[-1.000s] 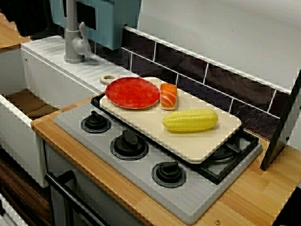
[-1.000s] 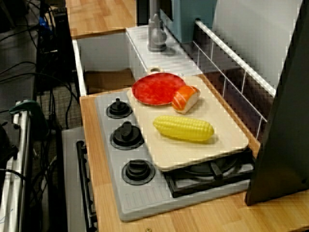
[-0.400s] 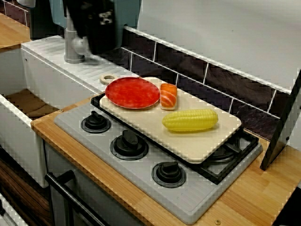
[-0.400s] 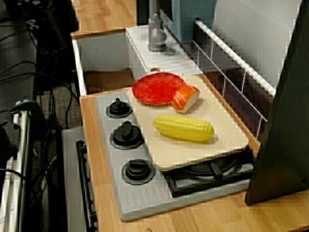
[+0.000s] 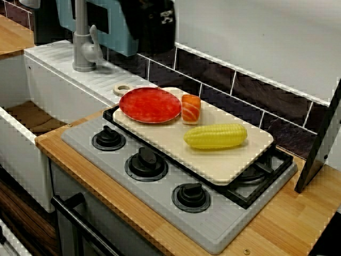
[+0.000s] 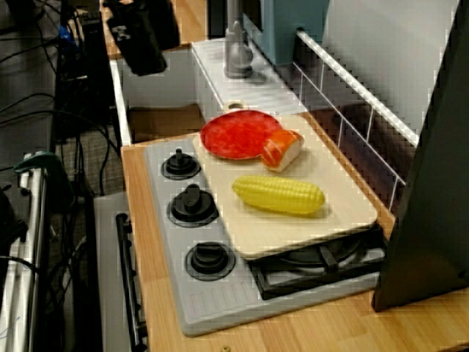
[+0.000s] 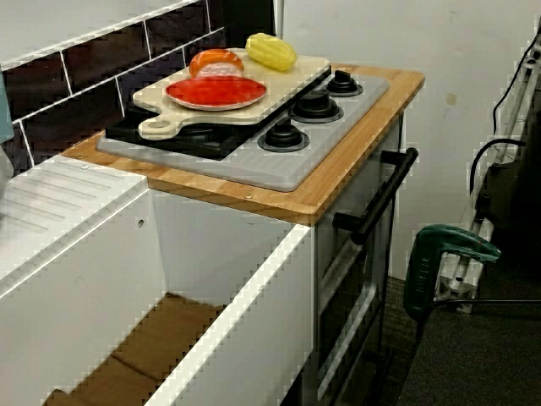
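Sink: white sink basin [image 5: 16,144], at 9 o'clock of stove.
Stove: grey toy stove top w/ three black knobs [image 5: 160,200], set in wood counter.
Board: pale wooden cutting board [image 5: 176,144], lying flat over the burners.
Gripper: dark gripper [image 5: 154,26], blurred, high at frame top in the view across the stove; can't tell jaw gap.
Faucet: grey faucet [image 5: 82,42], at 9 o'clock of gripper, apart.
Plate: red round plate [image 5: 150,104], flat on board's sink end. It is the nearest thing, at 6 o'clock from gripper in the view across the stove and 4 o'clock in the view along the counter [image 6: 143,37]. Well apart, nothing over it.
Corn: yellow corn cob [image 5: 216,136], at 4 o'clock of plate, long axis approx 9–3, not touching plate.
Sushi: orange-white salmon sushi piece [image 5: 191,108], at 3 o'clock of plate, just beside rim.
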`<move>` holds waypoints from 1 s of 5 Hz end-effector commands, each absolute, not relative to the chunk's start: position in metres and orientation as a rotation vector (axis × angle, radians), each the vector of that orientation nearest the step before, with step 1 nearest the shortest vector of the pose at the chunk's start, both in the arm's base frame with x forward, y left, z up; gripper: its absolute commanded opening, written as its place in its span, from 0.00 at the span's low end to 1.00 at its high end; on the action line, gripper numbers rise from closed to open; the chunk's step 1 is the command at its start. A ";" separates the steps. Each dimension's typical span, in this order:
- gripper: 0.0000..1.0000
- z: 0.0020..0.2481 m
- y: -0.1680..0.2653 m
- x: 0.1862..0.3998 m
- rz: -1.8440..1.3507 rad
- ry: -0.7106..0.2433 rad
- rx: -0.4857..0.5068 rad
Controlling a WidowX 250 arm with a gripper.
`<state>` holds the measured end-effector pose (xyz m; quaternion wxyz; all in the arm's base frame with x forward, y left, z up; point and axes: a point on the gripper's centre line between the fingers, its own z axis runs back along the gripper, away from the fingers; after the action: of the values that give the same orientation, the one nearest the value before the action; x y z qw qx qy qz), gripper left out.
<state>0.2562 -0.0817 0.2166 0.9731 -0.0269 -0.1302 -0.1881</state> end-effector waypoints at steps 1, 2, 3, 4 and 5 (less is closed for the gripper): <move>1.00 0.234 -0.081 0.266 -0.293 -0.254 0.003; 1.00 0.234 -0.081 0.266 -0.293 -0.254 0.003; 1.00 0.234 -0.081 0.266 -0.293 -0.254 0.003; 1.00 0.222 -0.095 0.276 -0.352 -0.309 0.013; 1.00 0.209 -0.117 0.297 -0.446 -0.384 -0.023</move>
<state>0.2986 -0.1161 0.1976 0.9608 -0.0090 -0.1704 -0.2185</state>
